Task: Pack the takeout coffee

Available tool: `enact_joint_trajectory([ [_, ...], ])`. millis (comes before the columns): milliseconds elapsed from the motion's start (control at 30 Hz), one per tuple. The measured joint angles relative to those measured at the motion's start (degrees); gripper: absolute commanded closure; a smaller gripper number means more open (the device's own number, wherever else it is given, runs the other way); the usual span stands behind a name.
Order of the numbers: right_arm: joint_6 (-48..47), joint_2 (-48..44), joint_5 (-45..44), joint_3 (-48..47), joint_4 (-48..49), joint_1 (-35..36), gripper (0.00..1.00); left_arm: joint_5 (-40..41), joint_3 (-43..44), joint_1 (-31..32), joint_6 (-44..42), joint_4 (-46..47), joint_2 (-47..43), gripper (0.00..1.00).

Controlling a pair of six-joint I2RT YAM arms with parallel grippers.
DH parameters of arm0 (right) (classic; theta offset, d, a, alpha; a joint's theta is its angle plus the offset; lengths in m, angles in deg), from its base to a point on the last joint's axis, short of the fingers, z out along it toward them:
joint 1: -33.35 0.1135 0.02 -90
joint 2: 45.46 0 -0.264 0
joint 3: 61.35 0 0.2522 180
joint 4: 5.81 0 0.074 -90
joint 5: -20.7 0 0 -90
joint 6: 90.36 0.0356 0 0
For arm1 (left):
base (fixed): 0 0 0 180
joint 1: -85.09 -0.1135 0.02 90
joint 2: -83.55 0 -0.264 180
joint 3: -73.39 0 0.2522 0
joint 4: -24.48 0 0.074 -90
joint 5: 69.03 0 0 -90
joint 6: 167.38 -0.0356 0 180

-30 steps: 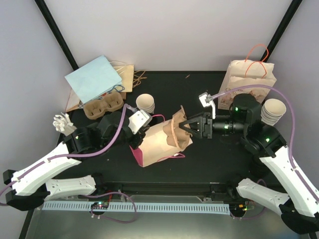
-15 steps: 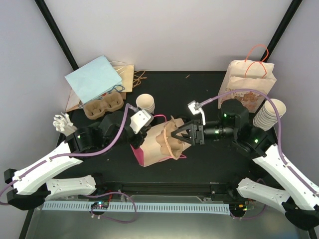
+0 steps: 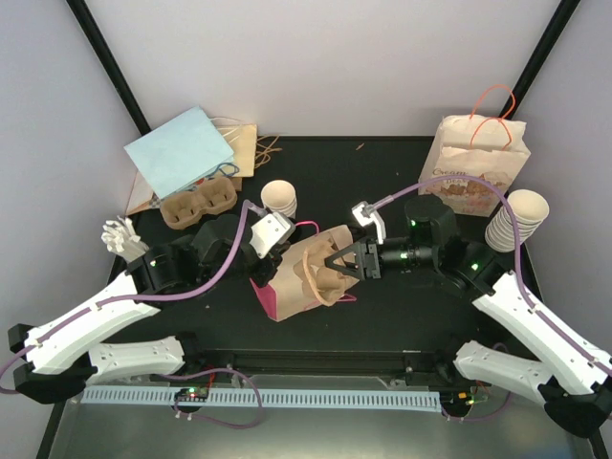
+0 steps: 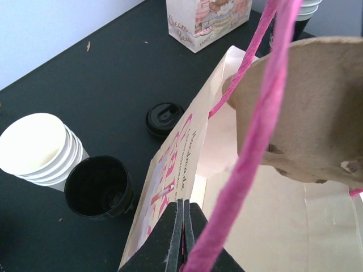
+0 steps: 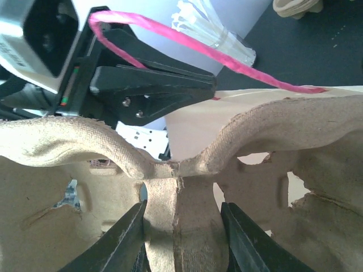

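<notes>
Black desk point(image 3: 402, 296) between pale walls, seen from above. At centre, a bag point(image 3: 292, 287) with a pink handle point(image 5: 227, 60) stands upright, its mouth open upward. The bag's upper rim is pinched by the left gripper point(image 4: 182, 218), whose fingers are pressed together on the paper. A cardboard carrier point(image 5: 266, 130) is clamped by its central ridge between the fingers of the right gripper point(image 5: 181, 226) and is held at the bag's mouth, partly inside. At 11 o'clock of the bag, a cup stack point(image 3: 279, 198) stands near a second carrier point(image 3: 198, 203). At 2 o'clock, a printed bag point(image 3: 473, 163) stands upright, with further cups point(image 3: 516, 218) just beside it.
</notes>
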Motion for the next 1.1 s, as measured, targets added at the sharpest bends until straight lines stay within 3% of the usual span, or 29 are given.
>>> enact_joint_trajectory([
  [367,-3.2,3.7,-4.0,-0.8,-4.5,0.2,0.68,-0.2,0.0,0.0,0.1,0.0,-0.1,0.98],
  [1100,-8.3,9.3,-26.6,-7.8,-16.0,8.6,0.69,-3.0,-0.1,0.0,1.1,1.9,-0.4,0.99],
])
